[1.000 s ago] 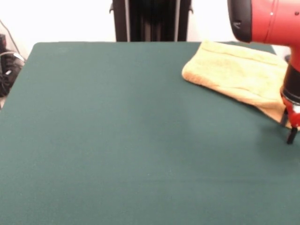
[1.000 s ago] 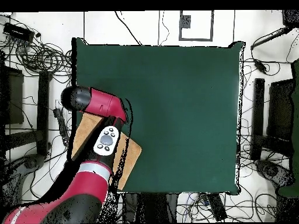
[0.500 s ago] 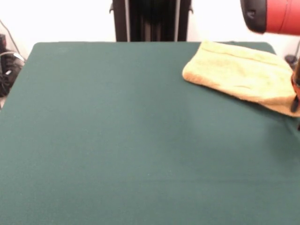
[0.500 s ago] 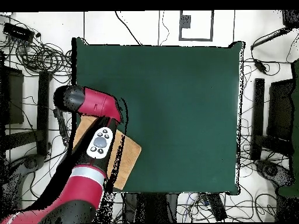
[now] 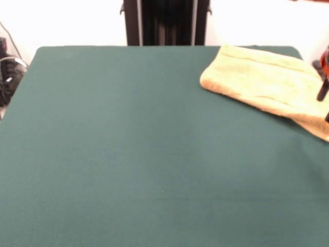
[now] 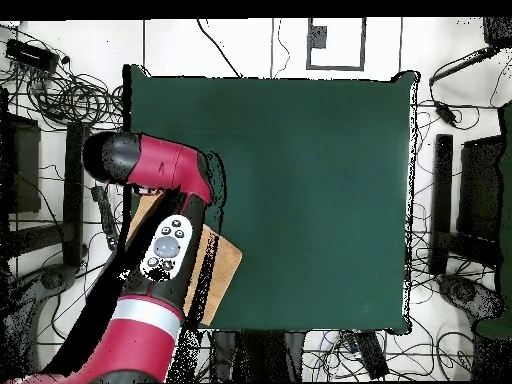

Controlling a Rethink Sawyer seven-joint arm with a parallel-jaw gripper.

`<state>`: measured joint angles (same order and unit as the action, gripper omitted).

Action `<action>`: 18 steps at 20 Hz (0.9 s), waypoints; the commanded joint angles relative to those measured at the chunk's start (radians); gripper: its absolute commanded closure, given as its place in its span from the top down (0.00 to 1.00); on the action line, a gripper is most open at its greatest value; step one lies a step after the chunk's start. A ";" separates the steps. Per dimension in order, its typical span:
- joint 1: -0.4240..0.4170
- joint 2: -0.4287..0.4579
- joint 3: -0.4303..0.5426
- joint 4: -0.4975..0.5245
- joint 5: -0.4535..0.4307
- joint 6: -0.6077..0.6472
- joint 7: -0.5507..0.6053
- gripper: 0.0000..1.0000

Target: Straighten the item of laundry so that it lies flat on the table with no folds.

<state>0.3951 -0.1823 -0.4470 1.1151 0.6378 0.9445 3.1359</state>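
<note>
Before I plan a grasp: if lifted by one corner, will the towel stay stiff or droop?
Probably droop: the towel is soft terry, with a rounded, doubled-looking edge. It likely drags rather than slides on the felt-like table. It looks light for the tool.

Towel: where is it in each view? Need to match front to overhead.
Front view: the towel lies at the upper right, reaching the right picture edge, on the green table.
Overhead view: the towel is at the lower left, mostly hidden under the red arm.
Shared landmark: the table corner beside the towel.
</note>
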 commanded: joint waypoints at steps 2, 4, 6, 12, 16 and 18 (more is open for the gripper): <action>-0.017 -0.014 0.025 0.018 -0.039 0.077 0.170 1.00; -0.016 -0.010 0.037 0.026 -0.035 0.056 0.181 1.00; -0.012 -0.005 0.049 0.033 -0.030 0.038 0.196 1.00; 0.022 0.020 0.096 0.052 0.061 -0.003 0.336 1.00; 0.033 0.035 0.125 0.074 0.107 -0.058 0.322 1.00; 0.028 0.038 0.132 0.084 0.097 -0.071 0.251 1.00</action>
<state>0.4000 -0.2002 -0.4511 1.1063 0.6800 0.9424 3.1359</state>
